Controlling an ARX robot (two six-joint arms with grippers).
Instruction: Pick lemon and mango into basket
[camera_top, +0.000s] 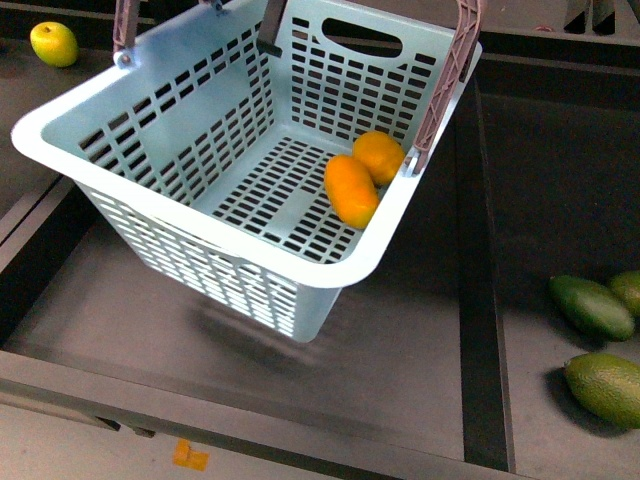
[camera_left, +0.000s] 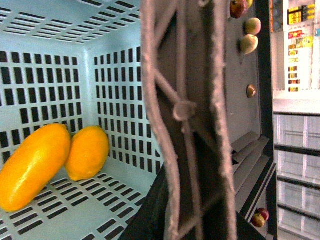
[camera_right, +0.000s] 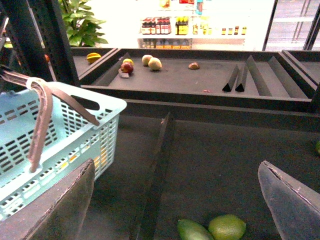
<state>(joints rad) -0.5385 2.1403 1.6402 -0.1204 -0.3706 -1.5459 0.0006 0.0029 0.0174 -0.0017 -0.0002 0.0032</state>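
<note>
The pale aqua basket (camera_top: 150, 215) hangs tilted above the dark shelf, and its brown handle (camera_top: 445, 80) runs up out of the front view. Inside it, in the low right corner, the long orange mango (camera_top: 351, 190) lies against the rounder lemon (camera_top: 379, 156). The left wrist view shows the mango (camera_left: 32, 167) and lemon (camera_left: 87, 152) side by side on the slotted floor. My left gripper (camera_left: 187, 215) is shut on the handle (camera_left: 185, 110), which fills that view. My right gripper (camera_right: 175, 210) is open and holds nothing, to the right of the basket (camera_right: 75, 135).
Three green fruits lie in the right compartment beyond a dark divider (camera_top: 480, 300), below my right gripper. A yellow-green fruit (camera_top: 53, 43) sits at the far left. More fruit (camera_right: 150, 62) lies on a distant shelf.
</note>
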